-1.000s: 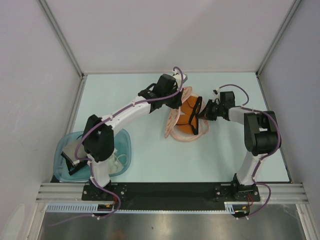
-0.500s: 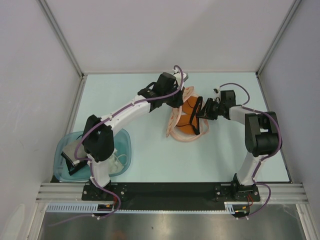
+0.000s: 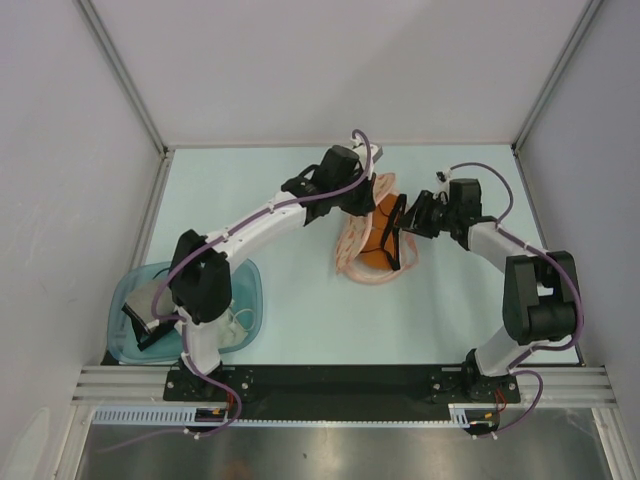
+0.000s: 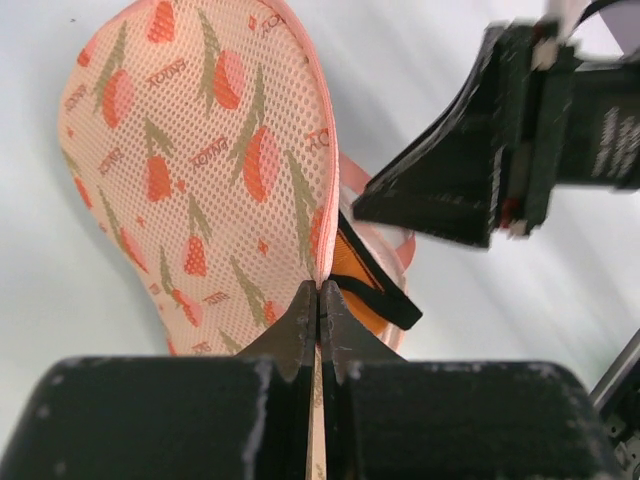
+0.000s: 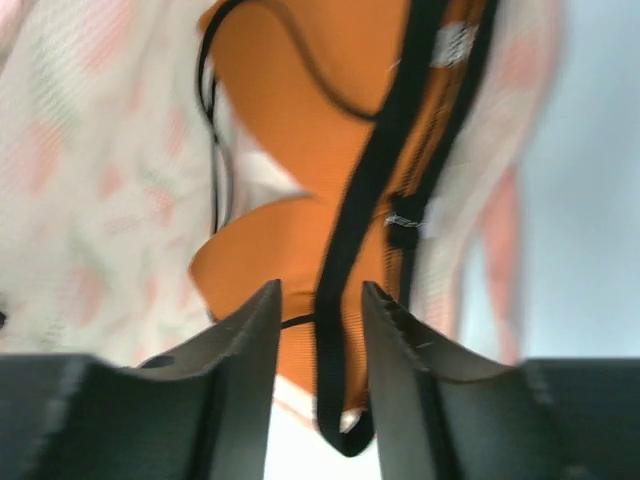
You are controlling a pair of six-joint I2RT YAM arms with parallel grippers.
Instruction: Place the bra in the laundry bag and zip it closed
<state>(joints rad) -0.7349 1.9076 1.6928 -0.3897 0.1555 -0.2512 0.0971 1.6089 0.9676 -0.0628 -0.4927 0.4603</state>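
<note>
Tabletop (image 3: 280,190), pale teal between grey walls (image 3: 330,70), carries the laundry bag (image 3: 350,250) open at the centre of the top view, the bra (image 3: 378,250) inside. Left wrist view: the left gripper (image 4: 318,292) pinches tight on the bag's rim. Right wrist view: the right gripper (image 5: 320,290) stands narrowly parted astride the bra's black strap.

bra (image 3: 378,240): orange padded cups with black trim and thin black straps. It sits inside the open pouch, cups partly showing, with a black strap running down its right side.
laundry bag (image 3: 349,252): peach-pink mesh clamshell with orange-red print, unzipped and open.
bag pose: one half lies flat under the bra; the other is raised on edge at its left.
location: middle of the table (image 3: 290,290), toward the back.
</note>
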